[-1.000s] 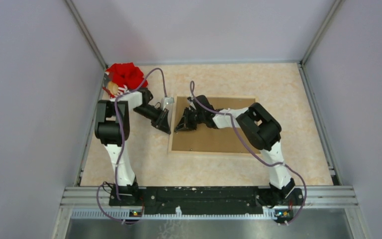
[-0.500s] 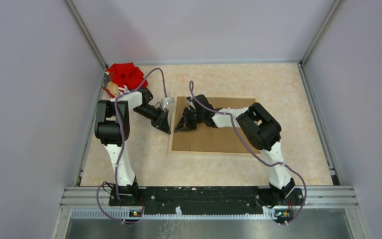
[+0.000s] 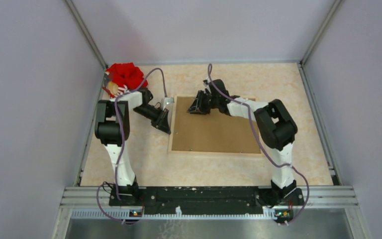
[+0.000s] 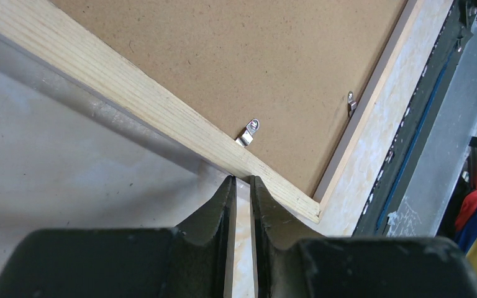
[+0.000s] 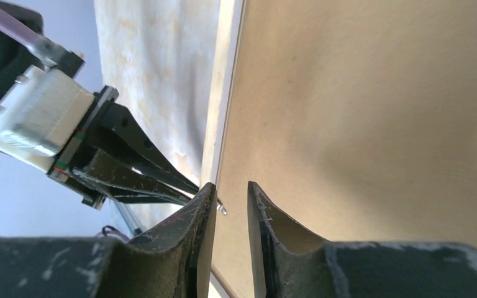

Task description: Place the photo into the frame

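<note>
Beige marbled worktop (image 3: 144, 164) carries everything. Task item is a thin-railed rectangular picture frame (image 3: 214, 153), lying flat mid-worktop with its light natural-wood back up. A plain brown fibreboard backing panel (image 3: 214, 132) sits inside the frame's rails and fills the opening. The photo can't be made out in any view.

White-and-black left arm (image 3: 110, 127) stands off the frame's left side and reaches in toward its left rail. White-and-black right arm (image 3: 276, 129) stands off the frame's right side. It bends over the frame's far rail and ends above the panel near the frame's far-left corner.

left hand (image 4: 241, 179): black fingers only a narrow slit apart, with nothing between them and bare worktop showing through the slit. The tips are right at the outer edge of the frame's left rail, toward its near-left corner. Contact can't be confirmed.

right hand (image 5: 230, 186): black fingers apart, gap wider than on the left hand, gripping nothing. It is over the panel just inside the frame's left rail. A tiny metal piece shows at the gap, but can't tell whether it is touched.

Crumpled red object (image 3: 125, 74) lies beyond the frame's far-left corner, well apart from the frame.

Small silver metal clip (image 4: 248, 131) is on the panel against the frame's left rail, just across that rail from the left hand's tips. A second silver clip (image 4: 350, 103) is on the panel against the frame's near rail.
</note>
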